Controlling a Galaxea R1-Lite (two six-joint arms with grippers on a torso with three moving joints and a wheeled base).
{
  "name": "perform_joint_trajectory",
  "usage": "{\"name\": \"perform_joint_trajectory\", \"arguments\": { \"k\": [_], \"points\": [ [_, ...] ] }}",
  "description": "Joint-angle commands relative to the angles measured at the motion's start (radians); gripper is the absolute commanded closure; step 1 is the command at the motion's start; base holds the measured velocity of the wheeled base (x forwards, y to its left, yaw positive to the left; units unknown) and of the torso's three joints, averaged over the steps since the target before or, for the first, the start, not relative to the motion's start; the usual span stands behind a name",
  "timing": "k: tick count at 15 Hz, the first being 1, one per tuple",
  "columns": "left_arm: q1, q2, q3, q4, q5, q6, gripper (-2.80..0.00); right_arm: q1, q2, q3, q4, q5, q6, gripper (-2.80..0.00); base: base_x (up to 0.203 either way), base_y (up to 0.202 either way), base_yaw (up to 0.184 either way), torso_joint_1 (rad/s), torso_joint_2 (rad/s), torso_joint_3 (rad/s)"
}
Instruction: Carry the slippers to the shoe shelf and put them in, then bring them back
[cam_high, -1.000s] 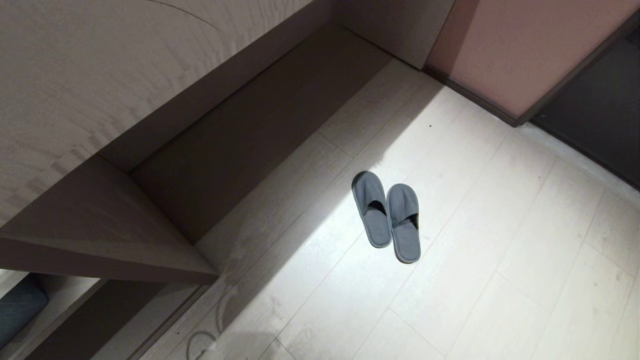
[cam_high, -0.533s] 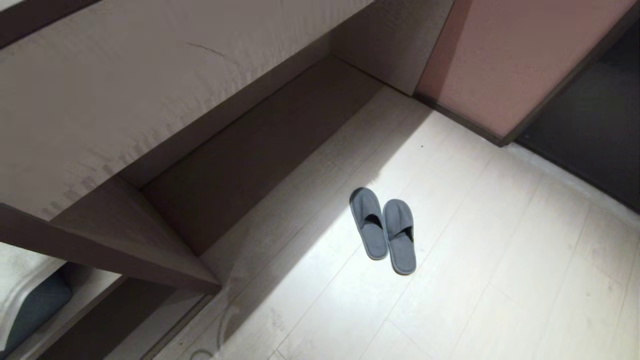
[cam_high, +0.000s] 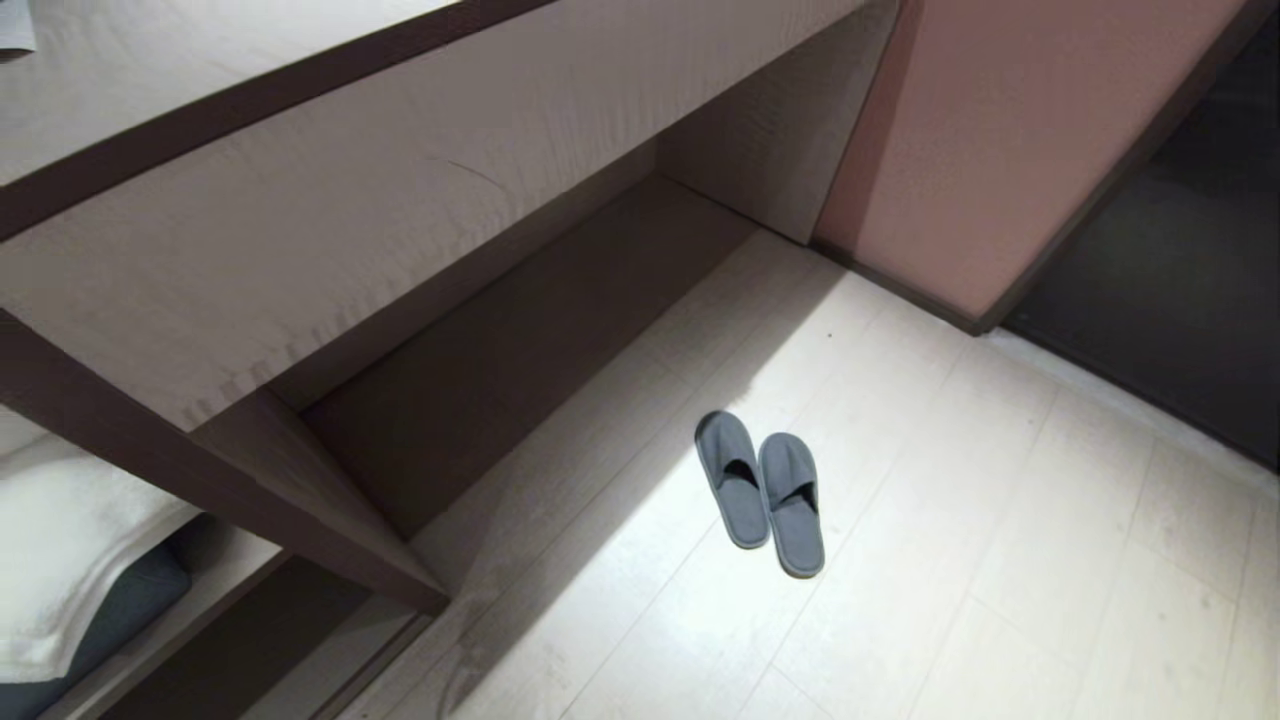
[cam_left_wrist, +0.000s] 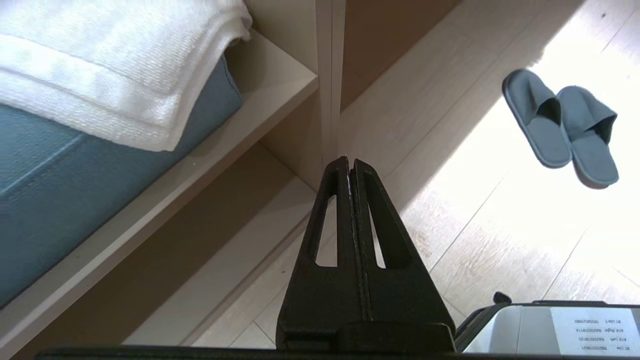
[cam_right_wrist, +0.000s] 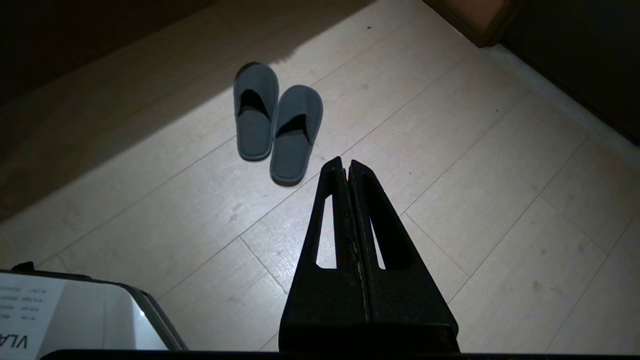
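The slippers (cam_high: 760, 492), a blue-grey pair, lie side by side on the pale wood floor in a patch of light, in front of the shoe shelf (cam_high: 300, 230). Its right compartment (cam_high: 520, 340) is dark and holds nothing I can see. Neither gripper shows in the head view. In the left wrist view my left gripper (cam_left_wrist: 348, 162) is shut and holds nothing, level with the shelf's divider (cam_left_wrist: 330, 75), with the slippers (cam_left_wrist: 560, 125) well off to one side. My right gripper (cam_right_wrist: 346, 164) is shut and holds nothing, hanging above the floor a little short of the slippers (cam_right_wrist: 275, 125).
A folded white towel (cam_high: 60, 540) lies on a blue-grey cushion (cam_left_wrist: 75, 175) on a board in the shelf's left compartment. A pink wall panel (cam_high: 1000, 130) and a dark doorway (cam_high: 1180, 280) close the far right. Part of my white base (cam_right_wrist: 65, 315) shows low.
The whole head view has shifted: my camera has risen, so the slippers sit lower and smaller in the picture and more of the shelf's top shows. The slippers themselves have not moved.
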Motion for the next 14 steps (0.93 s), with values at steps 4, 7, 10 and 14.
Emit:
{"name": "perform_joint_trajectory", "arguments": {
  "k": [4,7,10,14],
  "points": [
    [0.000,0.001,0.000,-0.001,0.000,0.000,0.00,0.000,0.002,0.000,0.000,0.000,0.000,0.00,0.000,0.000,0.000,0.000,0.00,0.202],
    [0.000,0.001,0.000,-0.001,0.001,0.000,0.00,0.000,0.002,0.000,0.000,-0.001,-0.001,0.00,0.000,0.000,0.000,0.005,0.00,0.207],
    [0.000,0.001,0.000,-0.001,0.000,0.000,0.00,0.000,0.002,0.000,0.000,-0.001,0.000,0.00,0.000,0.000,0.000,0.003,0.00,0.200],
    [0.000,0.001,0.000,-0.001,0.001,0.000,0.00,0.000,0.002,0.000,0.000,-0.001,0.000,0.00,0.000,0.000,0.000,0.006,0.00,0.200]
  ]
}}
